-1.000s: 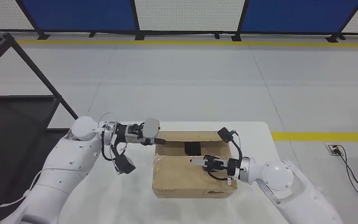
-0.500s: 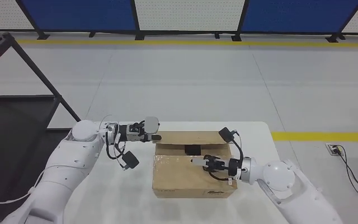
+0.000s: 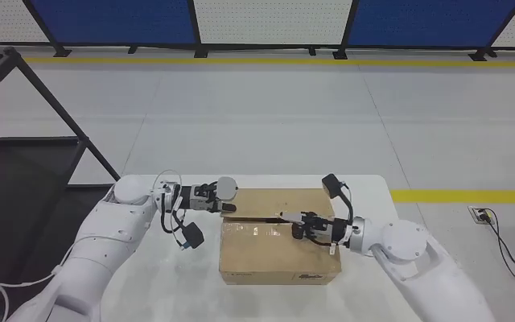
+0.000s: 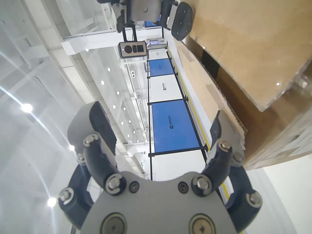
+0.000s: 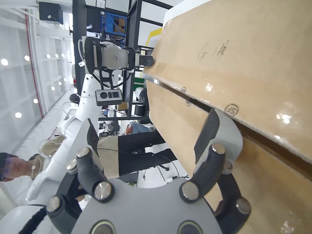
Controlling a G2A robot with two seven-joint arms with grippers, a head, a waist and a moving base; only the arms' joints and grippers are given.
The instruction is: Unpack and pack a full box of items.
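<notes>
The left fingers (image 4: 102, 125) and right fingers (image 5: 206, 135) spread wide, empty, at the flaps (image 3: 269, 198) of the box (image 3: 273, 256): likely stiff, light; lift by edges.

Matt brown cardboard box (image 3: 278, 253), glossy clear tape (image 4: 292, 83), smooth white table (image 3: 197, 278)

The left arm (image 3: 133, 211) is stretched inward with the forearm level, and the left gripper (image 3: 225, 206) has its fingers spread wide. The right arm (image 3: 398, 241) lies stretched inward from the opposite side. The right gripper (image 3: 291, 219) is likewise spread, and the two grippers point toward each other.
</notes>
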